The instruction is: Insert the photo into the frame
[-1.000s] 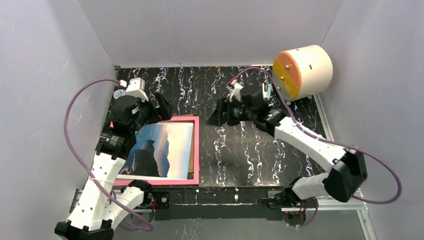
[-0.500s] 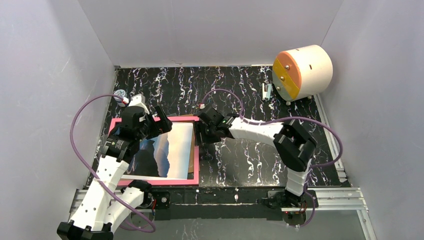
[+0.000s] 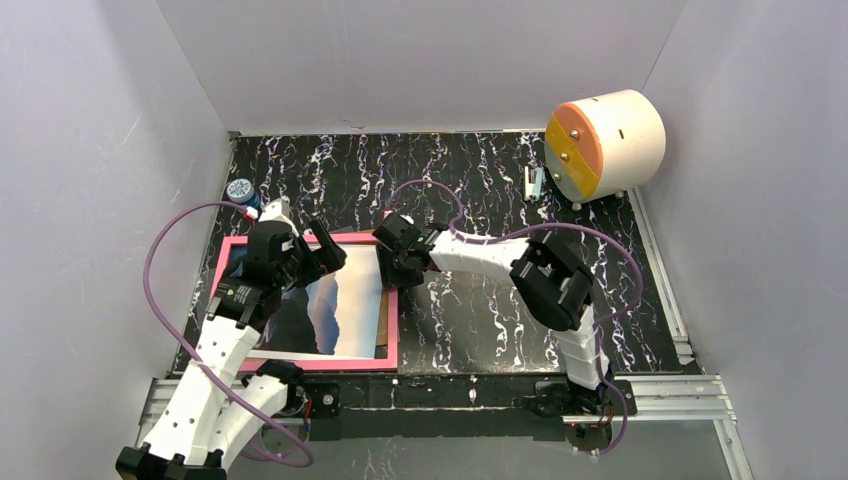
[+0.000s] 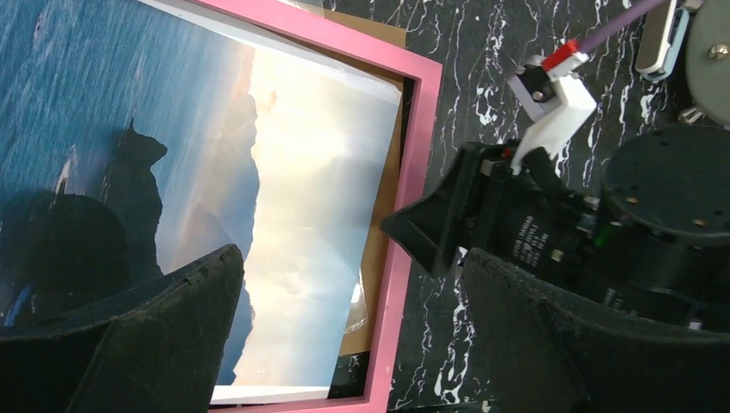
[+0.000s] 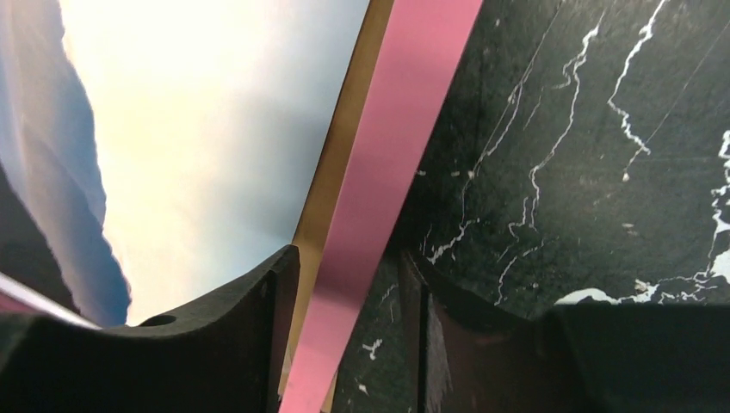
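My right fingers [image 5: 346, 268] stand parted on either side of the right-hand rail of the frame [image 5: 385, 163], near its far corner. One tip is over the brown board [image 5: 320, 206] just inside the rail, the other over the black marbled desk [image 5: 585, 172] outside it. A thin gap shows on each side of the pink strip, so I am not pinching it.

My left fingers [image 4: 353, 331] are spread wide and hold nothing. They hang over the far part of the picture, one tip above the dark cliffs, the other out past the pink rail, in front of my right wrist.

The photo [image 3: 335, 310] lies face up inside the frame's outline, on the near left of the desk, but crooked. Its far right corner meets the pink rail, and from there its edge slants away, leaving a wedge of brown board showing beside the pale sky. Sea and cliffs lie toward my left, sky toward my right. The frame lies flat, pink side up.

As for writing, a small label [image 4: 534, 237] with white print sits on the black body of my right wrist, too small to read. A little round blue-and-white disc [image 3: 240, 189] at the far left of the desk carries markings I cannot make out. At the far right is a cream drum [image 3: 620, 135] with an orange and yellow face, and near it a small white and green piece [image 3: 533, 183].
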`<state>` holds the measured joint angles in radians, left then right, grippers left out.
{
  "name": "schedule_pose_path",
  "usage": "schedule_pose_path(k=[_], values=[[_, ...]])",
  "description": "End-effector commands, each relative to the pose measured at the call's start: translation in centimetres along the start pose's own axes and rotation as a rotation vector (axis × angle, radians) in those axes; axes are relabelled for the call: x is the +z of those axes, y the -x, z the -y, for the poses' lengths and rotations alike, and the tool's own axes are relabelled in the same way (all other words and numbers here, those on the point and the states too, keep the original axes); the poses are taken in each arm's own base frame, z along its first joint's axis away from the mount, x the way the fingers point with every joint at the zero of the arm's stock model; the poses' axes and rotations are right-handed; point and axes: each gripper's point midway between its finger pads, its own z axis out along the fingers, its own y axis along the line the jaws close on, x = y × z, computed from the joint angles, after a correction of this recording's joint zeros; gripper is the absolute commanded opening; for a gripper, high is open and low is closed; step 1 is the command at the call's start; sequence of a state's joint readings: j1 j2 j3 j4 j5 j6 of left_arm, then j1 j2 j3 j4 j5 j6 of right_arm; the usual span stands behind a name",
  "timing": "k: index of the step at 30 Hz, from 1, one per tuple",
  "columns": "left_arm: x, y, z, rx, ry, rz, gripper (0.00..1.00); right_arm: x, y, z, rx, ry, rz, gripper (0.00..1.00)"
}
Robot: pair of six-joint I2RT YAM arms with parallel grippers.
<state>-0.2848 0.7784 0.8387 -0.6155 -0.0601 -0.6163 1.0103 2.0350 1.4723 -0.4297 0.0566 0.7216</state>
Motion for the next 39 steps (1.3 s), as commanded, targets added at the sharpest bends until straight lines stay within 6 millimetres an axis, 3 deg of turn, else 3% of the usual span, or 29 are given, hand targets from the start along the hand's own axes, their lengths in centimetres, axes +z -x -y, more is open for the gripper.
schedule_pose_path(k=[1, 7, 17, 23, 28, 32, 39], values=[[-0.4, -0.7, -0.2, -0.030, -0.003, -0.009, 0.99, 0.1, 0.6, 0.9, 0.019, -0.141, 0.026, 0.51], [-0.5, -0.9, -0.2, -0.045, -0.015, -0.001, 0.98, 0.4, 0.6, 1.7, 0.049, -0.201, 0.026, 0.24], [-0.4, -1.6, 0.4, -0.058, -0.049, -0.037, 0.98, -3.9, 5.1, -0.1, 0.158, -0.131, 0.193, 0.10], [-0.5, -1.8, 1.2, -0.067, -0.080, -0.062, 0.98, -6.9, 7.9, 0.9, 0.228, -0.083, 0.300, 0.06], [-0.5, -1.7, 1.6, -0.075, -0.093, -0.074, 0.98, -8.7, 9.2, 4.4, 0.309, -0.067, 0.351, 0.05], [-0.4, -1.8, 1.9, -0.085, -0.098, -0.087, 0.99, -9.4, 9.4, 9.5, 0.433, -0.079, 0.368, 0.05], [0.5, -1.7, 1.6, -0.104, -0.064, -0.088, 0.98, -9.2, 6.4, 16.1, 0.536, -0.155, 0.345, 0.05]])
